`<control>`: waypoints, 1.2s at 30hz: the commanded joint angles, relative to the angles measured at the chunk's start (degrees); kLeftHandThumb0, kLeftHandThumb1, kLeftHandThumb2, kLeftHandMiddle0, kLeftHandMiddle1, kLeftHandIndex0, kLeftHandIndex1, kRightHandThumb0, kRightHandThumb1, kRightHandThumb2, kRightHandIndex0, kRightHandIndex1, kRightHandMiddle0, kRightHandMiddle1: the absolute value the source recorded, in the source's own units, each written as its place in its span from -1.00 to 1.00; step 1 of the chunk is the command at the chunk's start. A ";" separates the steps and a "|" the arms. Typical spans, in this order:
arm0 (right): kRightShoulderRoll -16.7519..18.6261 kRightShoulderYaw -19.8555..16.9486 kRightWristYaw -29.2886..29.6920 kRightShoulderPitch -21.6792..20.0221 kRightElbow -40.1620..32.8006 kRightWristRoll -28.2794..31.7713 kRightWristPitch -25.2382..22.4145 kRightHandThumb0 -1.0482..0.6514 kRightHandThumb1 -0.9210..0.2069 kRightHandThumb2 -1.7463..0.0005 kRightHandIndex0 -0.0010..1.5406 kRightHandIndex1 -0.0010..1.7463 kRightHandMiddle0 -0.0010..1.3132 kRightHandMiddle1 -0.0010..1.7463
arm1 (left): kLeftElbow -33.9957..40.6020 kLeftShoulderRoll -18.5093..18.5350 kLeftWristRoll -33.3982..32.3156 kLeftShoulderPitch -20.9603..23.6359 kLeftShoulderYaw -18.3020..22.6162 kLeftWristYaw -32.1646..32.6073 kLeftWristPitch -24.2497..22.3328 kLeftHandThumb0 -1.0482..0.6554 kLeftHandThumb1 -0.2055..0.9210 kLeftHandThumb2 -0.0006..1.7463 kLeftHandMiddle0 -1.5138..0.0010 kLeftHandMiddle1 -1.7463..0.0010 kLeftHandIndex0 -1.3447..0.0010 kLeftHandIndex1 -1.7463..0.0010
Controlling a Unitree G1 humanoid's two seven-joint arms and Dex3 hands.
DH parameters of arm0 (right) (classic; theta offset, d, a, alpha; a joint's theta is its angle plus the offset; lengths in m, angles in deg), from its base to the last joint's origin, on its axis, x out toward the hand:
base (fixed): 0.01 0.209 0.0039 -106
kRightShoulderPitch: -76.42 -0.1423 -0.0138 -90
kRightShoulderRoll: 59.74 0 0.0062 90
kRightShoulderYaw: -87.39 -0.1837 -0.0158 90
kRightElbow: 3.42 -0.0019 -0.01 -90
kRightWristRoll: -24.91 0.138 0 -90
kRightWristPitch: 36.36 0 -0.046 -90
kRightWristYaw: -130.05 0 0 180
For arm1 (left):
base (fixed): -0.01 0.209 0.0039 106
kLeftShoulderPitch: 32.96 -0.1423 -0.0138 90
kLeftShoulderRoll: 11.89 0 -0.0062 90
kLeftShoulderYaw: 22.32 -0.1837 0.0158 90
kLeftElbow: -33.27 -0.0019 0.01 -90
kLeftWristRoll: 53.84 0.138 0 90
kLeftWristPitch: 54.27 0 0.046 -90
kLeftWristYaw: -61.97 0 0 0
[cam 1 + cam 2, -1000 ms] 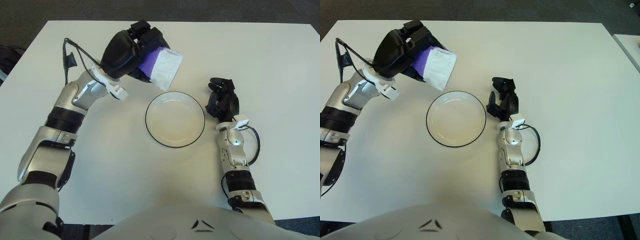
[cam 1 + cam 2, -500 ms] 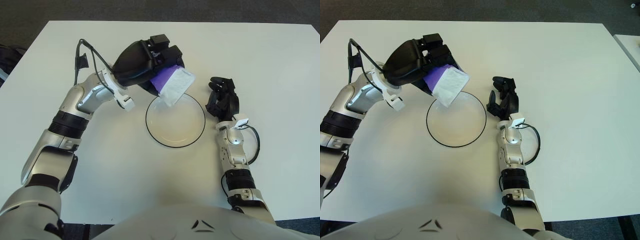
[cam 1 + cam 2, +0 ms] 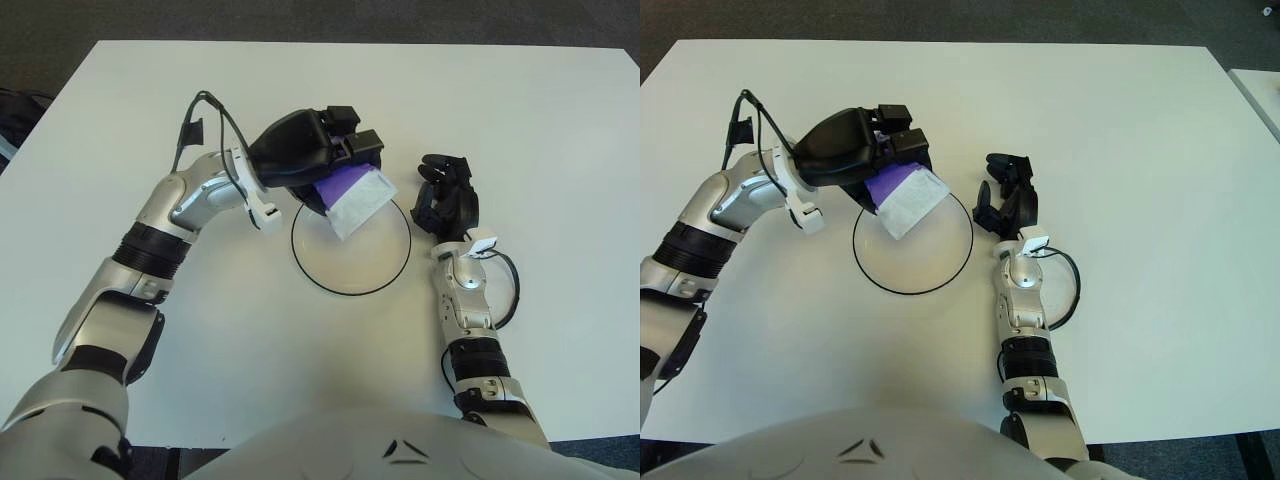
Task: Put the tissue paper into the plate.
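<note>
Currently: my left hand point(image 3: 330, 160), fingers clamped on the tissue paper point(image 3: 358, 198), a purple-and-white pack, above the far rim of the plate point(image 3: 351, 276), the pack's white end over the dish. My right hand point(image 3: 446, 198), beside the plate's right edge, fingers loosely curled, holding nothing. White table point(image 3: 560, 130) beneath.

We see the white table point(image 3: 560, 120) evenly lit from overhead, bright without blowing out, while the dark floor point(image 3: 300, 18) beyond its far edge falls to near black. Shadows are soft and faint: a pale grey smudge sits beneath the left hand point(image 3: 315, 158) and along the forearm. Both views are sharp across the tabletop, with no motion blur and no visible glare.
</note>
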 commanded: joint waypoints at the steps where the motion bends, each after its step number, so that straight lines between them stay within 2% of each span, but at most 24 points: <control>1: 1.17 -0.34 0.69 5.09 5.88 0.72 -4.86 -0.18 -0.79 0.21 -0.60 0.27 -0.72 0.87 | -0.03 0.20 -1.06 1.68 -0.22 -1.52 1.51 -0.34 -0.12 0.55 -0.59 -1.00 0.06 -1.00; 2: 1.19 -0.37 0.70 5.12 5.85 0.74 -4.86 -0.18 -0.87 0.29 -0.59 0.28 -0.71 0.91 | -0.24 0.20 -1.16 1.84 -0.36 -1.91 1.84 -0.34 -0.12 0.54 -0.59 -1.00 0.06 -1.00; 6: 1.24 -0.40 0.76 5.12 6.04 0.73 -4.63 -0.17 -0.97 0.39 -0.60 0.29 -0.70 0.97 | -1.07 0.00 -1.28 2.17 -0.46 -2.85 2.64 -0.34 -0.12 0.54 -0.58 -1.00 0.06 -1.00; 13: 1.27 -0.47 0.77 5.18 6.61 0.72 -3.74 -0.17 -1.00 0.41 -0.64 0.27 -0.71 1.00 | -3.84 -0.78 0.21 2.79 -0.86 -2.82 3.81 -0.33 -0.09 0.52 -0.57 -1.00 0.08 -1.00; 23: 1.39 -0.16 2.03 5.50 6.23 -0.17 -4.10 -0.17 -1.00 0.41 -0.69 0.21 -0.72 1.00 | -6.86 -2.06 5.88 3.08 -0.43 1.86 5.25 -0.32 -0.07 0.50 -0.57 -1.00 0.10 -1.00; 36: 1.38 -0.10 3.35 5.68 6.00 -0.93 -5.07 -0.17 -1.00 0.41 -0.70 0.20 -0.72 1.00 | -8.43 -2.10 4.34 3.38 -0.89 0.52 5.74 -0.32 -0.06 0.49 -0.53 -1.00 0.10 -1.00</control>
